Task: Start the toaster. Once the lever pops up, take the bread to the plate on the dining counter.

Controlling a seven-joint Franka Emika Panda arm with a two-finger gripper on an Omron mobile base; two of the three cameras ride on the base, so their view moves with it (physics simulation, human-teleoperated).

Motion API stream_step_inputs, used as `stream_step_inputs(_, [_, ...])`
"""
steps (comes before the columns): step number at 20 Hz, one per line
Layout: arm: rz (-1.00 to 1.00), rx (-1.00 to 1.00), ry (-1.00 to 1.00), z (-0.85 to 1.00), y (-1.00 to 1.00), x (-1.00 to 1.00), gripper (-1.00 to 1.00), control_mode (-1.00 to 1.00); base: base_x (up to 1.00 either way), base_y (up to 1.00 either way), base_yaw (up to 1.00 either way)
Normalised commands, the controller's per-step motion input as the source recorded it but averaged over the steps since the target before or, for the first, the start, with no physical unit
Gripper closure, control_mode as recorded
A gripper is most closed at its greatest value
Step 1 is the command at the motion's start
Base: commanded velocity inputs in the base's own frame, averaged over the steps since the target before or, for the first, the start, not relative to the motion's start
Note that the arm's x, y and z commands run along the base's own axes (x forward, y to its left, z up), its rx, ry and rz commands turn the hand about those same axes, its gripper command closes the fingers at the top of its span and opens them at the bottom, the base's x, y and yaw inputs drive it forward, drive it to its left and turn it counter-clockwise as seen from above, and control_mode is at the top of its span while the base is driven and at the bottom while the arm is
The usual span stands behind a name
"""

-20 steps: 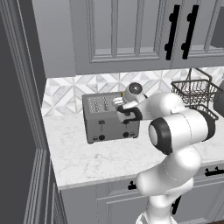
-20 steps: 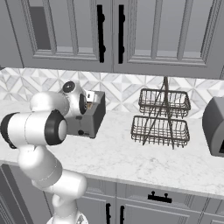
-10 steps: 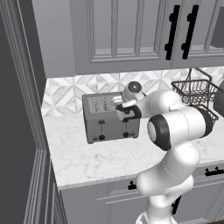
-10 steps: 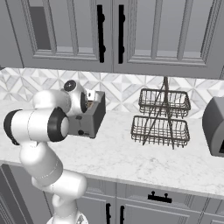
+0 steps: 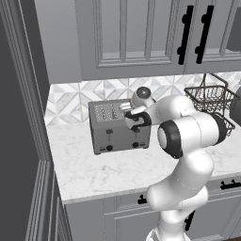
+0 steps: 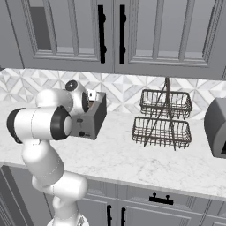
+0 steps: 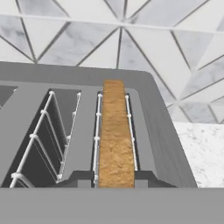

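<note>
**Hand view: tool parked right over the toast slot**

Hand view puts the bread (image 7: 116, 135) dead ahead, standing on edge in the slot nearest the right wall of the toaster (image 7: 162, 131), crust edge up and running straight away from the tool (image 7: 114, 178). The two finger tips sit either side of the near end of the slice, so the tool looks like it's straddling it. Whether the pads are actually pinching the crust or just close to it, I honestly can't tell; they're apart by roughly the slice's thickness, that's all I'd commit to.

From the left base view the tool (image 5: 133, 118) is at the top of the toaster (image 5: 110, 128), on its right end, with the levers (image 5: 109, 135) down on the front face below it. The toaster sits on the marble counter (image 5: 108, 172), and a wire basket rack (image 6: 162, 118) stands well off to the side.

My read: we're at the "grab the bread" step, not the lever step. Next move needs a firm squeeze on the slice, then a straight pull up along the slot so it doesn't snag the wire guides (image 7: 98, 131), then off to the plate.
</note>
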Motion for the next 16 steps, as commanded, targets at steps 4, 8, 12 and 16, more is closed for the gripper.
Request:
stream_step_inputs(4, [0.00,0.00,-0.02,-0.19,0.00,0.03,1.00,-1.00,0.00,0.00,0.00])
stream_step_inputs(8, [0.00,0.00,-0.07,-0.04,-0.04,0.00,1.00,-1.00,0.00,0.00,0.00])
stream_step_inputs(12, [0.00,0.02,-0.11,0.04,-0.15,0.00,1.00,-1.00,0.00,0.00,0.00])
stream_step_inputs(16, [0.00,0.11,-0.11,0.35,-0.22,0.00,1.00,-1.00,0.00,0.00,0.00])
